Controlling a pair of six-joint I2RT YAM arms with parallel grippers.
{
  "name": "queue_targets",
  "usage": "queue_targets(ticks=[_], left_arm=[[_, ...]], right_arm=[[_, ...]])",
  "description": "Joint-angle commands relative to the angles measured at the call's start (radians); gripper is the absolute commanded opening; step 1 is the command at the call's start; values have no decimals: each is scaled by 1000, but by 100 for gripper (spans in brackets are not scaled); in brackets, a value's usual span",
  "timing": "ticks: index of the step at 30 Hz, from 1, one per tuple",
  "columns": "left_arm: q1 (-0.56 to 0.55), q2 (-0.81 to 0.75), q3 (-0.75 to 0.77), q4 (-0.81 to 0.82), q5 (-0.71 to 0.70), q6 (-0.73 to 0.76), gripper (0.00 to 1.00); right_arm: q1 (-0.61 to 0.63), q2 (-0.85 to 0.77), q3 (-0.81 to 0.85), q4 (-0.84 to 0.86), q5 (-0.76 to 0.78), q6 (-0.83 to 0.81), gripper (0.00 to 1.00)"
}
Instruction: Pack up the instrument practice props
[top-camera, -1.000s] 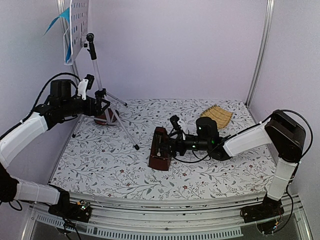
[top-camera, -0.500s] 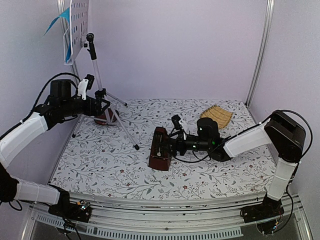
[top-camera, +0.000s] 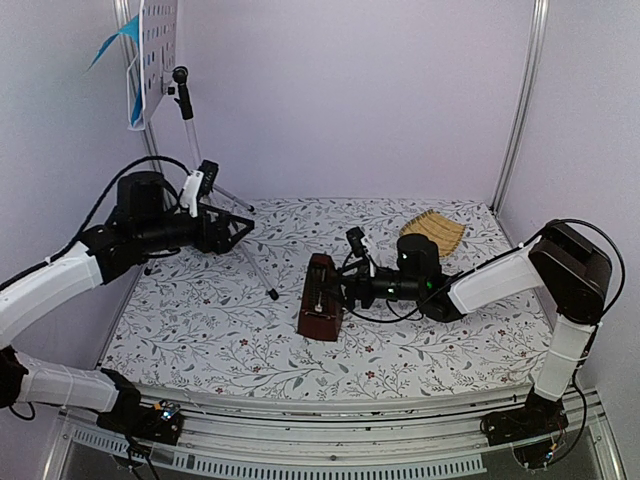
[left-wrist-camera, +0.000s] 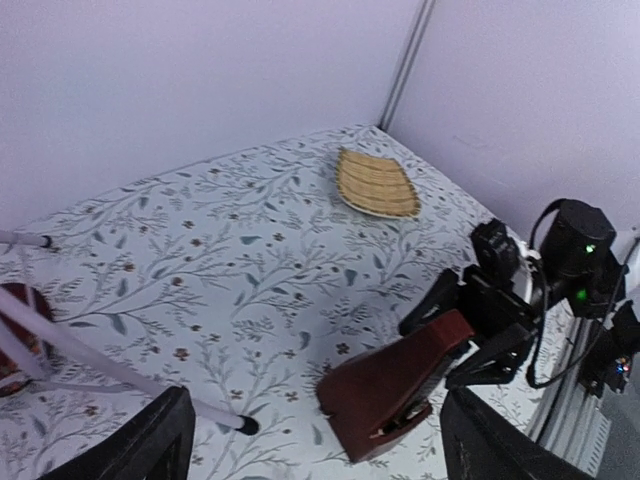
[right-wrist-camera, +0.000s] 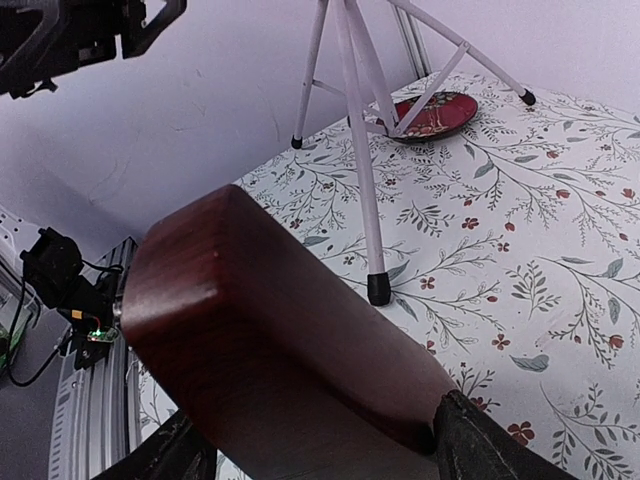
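At the far left, the tall silver tripod music stand with white perforated desk (top-camera: 160, 50) stands upright on the flower-printed table (top-camera: 200, 330). It carries the blue and cream music sheets (top-camera: 125, 40). The left gripper (top-camera: 238, 228) hangs near the tripod legs, its jaws wide and empty. In the middle, the dark brown pyramid metronome (top-camera: 320, 310) stands upright on the table. The right gripper (top-camera: 345, 290) has one finger on each side of its narrow end; whether they press it, I cannot tell. Farther right lies a yellow woven tray (top-camera: 433, 233).

Smooth, softly glossy brown wood metronome (right-wrist-camera: 280, 340); woven straw tray (left-wrist-camera: 377, 183); silvery metal music stand (right-wrist-camera: 355, 120).
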Motion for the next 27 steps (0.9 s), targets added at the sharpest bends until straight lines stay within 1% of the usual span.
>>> queue_targets(ticks=[1,5,7,13,19,27], left_arm=[[-84,49,-99,173,-22,-99,87],[-120,115,-146,305,24,-155,84],[-134,146,-152,338,32,-166,83],[-153,206,-166,387,48,-189,83],[-158,215,-189,411,47,-188,83],[-168,240,-212,476,85,-182,81]], right_arm=[[-12,13,22,-8,13,21,75],[-12,21,38,-27,11,21,75],[-12,24,44,-34,11,21,75],[-12,34,61,-41,17,21,75],[-12,36,74,-51,20,15,76],[-12,25,86,-70,38,20,79]])
